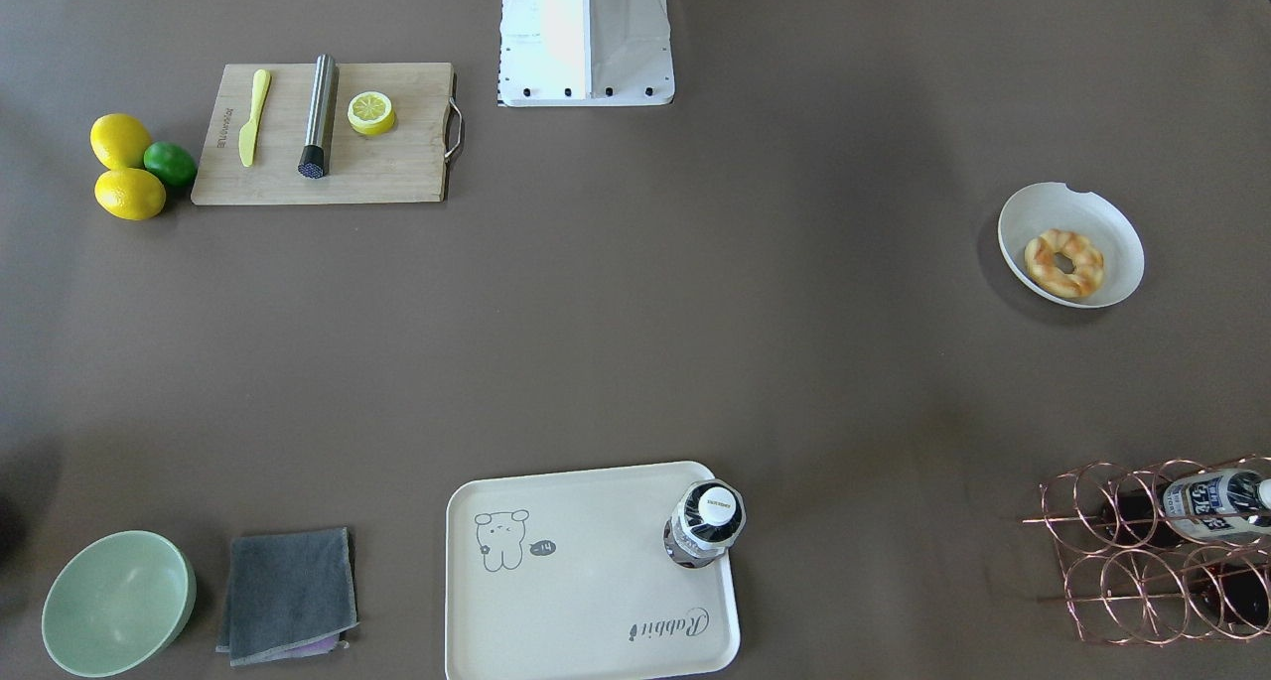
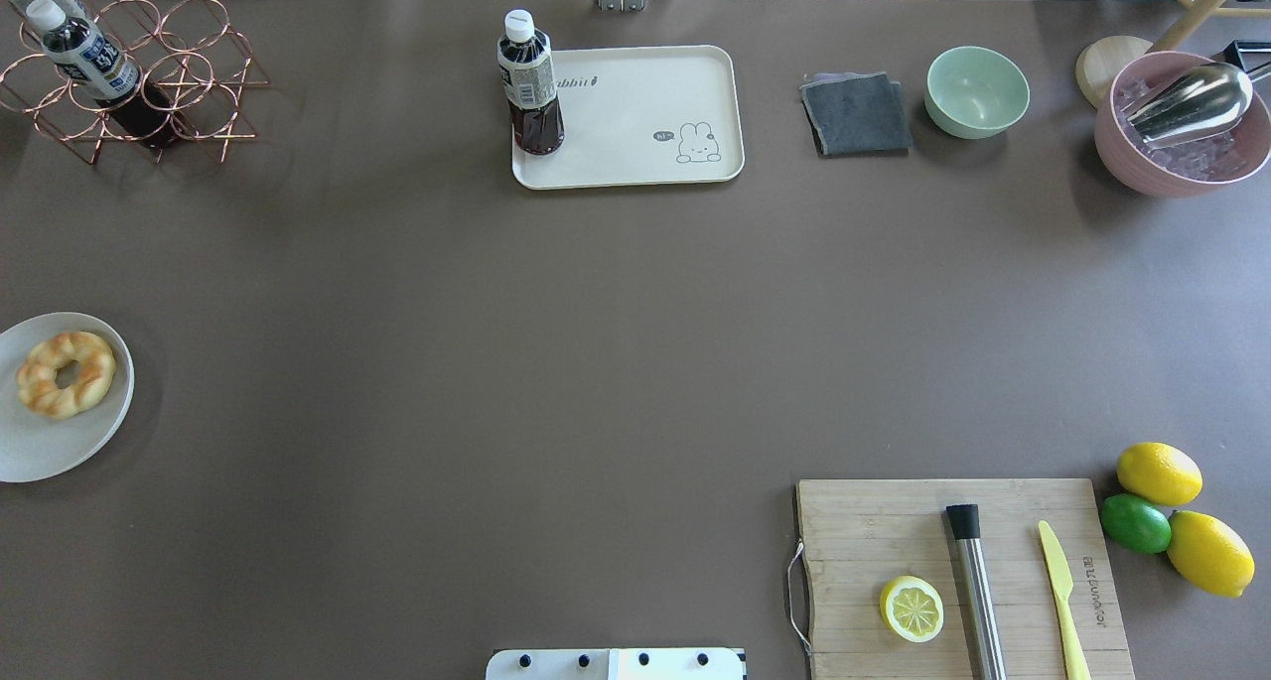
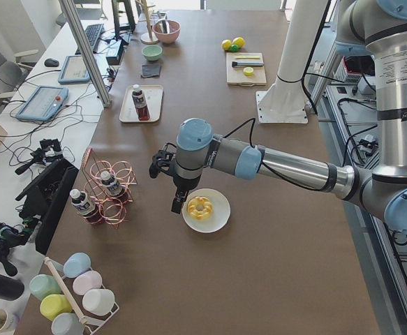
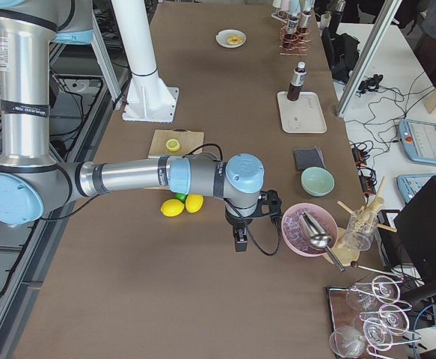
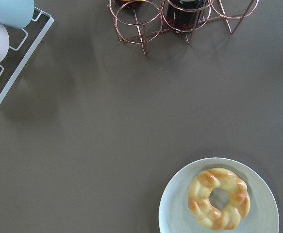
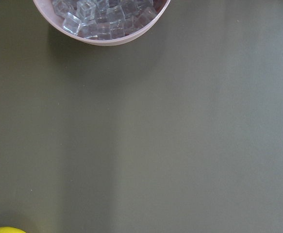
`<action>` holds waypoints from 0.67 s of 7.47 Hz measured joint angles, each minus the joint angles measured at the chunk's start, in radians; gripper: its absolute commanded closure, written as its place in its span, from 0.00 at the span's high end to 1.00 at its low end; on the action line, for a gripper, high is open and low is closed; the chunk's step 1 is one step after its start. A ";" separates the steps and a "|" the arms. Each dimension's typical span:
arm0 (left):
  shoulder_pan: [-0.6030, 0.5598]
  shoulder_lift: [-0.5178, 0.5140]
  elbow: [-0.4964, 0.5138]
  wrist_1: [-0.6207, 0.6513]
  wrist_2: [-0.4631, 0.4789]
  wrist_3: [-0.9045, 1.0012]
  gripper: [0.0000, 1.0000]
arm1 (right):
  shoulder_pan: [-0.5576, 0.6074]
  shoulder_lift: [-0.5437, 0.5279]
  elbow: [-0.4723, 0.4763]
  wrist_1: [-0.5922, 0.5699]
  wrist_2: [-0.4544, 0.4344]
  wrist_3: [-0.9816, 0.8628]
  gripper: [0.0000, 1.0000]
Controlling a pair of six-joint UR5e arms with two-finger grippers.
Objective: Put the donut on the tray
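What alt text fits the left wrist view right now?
A golden-yellow twisted ring donut lies on a pale round plate at lower right, on a brown table. A copper wire rack with dark bottles spans the top edge; pastel cups show at upper left.

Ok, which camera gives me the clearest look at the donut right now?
Left wrist view: the donut is close and unobstructed, twists and centre hole clear, on the white plate. Overhead and front-facing show it smaller, toward their edges. Exterior left shows it small, exterior right as a far speck. Right wrist misses it.
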 measured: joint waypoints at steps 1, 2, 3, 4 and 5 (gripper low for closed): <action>0.000 0.000 -0.004 0.000 0.000 -0.001 0.98 | -0.001 0.000 0.000 0.000 0.005 0.000 1.00; 0.000 0.000 -0.010 -0.002 0.001 -0.010 0.98 | -0.002 -0.001 -0.002 0.000 0.009 -0.001 1.00; 0.001 -0.001 -0.016 -0.004 0.001 -0.016 0.98 | -0.002 -0.001 -0.001 0.001 0.010 -0.002 1.00; 0.005 -0.002 -0.019 -0.005 0.001 -0.020 0.98 | -0.003 -0.001 -0.001 0.001 0.012 -0.001 1.00; 0.012 -0.002 -0.017 -0.006 0.001 -0.020 0.97 | -0.003 -0.001 0.000 0.001 0.012 0.000 1.00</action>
